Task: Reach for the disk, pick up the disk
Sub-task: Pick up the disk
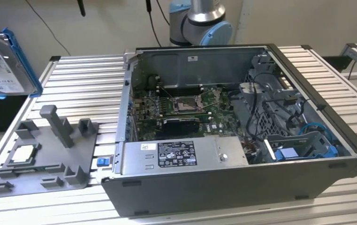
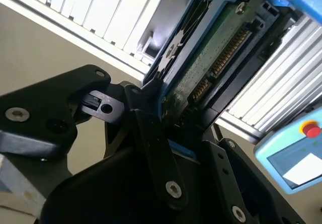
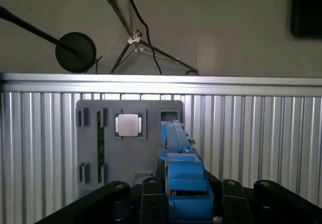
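Note:
The disk (image 1: 2, 63) is a silver drive with a white label in a blue bracket. It hangs upright in the air at the exterior view's far left, above the table's edge. In the second wrist view its green circuit-board side (image 2: 211, 58) faces the camera, and my gripper (image 2: 176, 128) is shut on its lower end with black fingers (image 2: 151, 133) on either side. In the first wrist view the disk (image 3: 181, 168) appears edge-on as a blue strip rising from my gripper (image 3: 183, 201).
A grey fixture (image 1: 41, 154) on the slatted table holds a small square silver chip (image 1: 23, 153), also seen below the disk as fixture (image 3: 90, 148) and chip (image 3: 129, 125). An open computer case (image 1: 228, 187) fills the table's middle. A pendant (image 2: 297, 153) lies nearby.

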Motion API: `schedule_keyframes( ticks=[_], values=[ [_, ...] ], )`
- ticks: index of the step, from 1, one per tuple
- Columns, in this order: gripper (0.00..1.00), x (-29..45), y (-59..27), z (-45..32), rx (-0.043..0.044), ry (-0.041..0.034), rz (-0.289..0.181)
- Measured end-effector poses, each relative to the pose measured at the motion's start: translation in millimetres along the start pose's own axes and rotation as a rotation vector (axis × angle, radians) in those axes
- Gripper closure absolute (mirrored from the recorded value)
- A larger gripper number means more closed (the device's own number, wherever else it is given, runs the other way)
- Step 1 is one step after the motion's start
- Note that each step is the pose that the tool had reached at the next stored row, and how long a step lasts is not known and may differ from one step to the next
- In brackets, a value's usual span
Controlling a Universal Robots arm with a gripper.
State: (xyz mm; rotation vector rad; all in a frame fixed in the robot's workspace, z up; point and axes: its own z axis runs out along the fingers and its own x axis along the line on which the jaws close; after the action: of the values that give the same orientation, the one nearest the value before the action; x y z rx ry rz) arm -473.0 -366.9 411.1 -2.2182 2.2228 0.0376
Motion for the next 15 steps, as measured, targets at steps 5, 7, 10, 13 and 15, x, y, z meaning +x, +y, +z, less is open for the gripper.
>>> schedule_keyframes(
  ticks=[5,7,10,13,15],
  values=[
    [1.0,-0.1,0.1,-5.6,0.0003,0.0,0.0],
    [1.0,-0.1,0.1,-5.7,0.0002,0.0,0.0],
    [1.0,-0.1,0.1,-5.9,0.0002,0.0,0.0],
    [1.0,-0.1,0.1,-6.1,0.0,0.0001,0.0],
    [1.0,-0.1,0.1,-7.2,0.0,0.0001,0.0]
  ],
)
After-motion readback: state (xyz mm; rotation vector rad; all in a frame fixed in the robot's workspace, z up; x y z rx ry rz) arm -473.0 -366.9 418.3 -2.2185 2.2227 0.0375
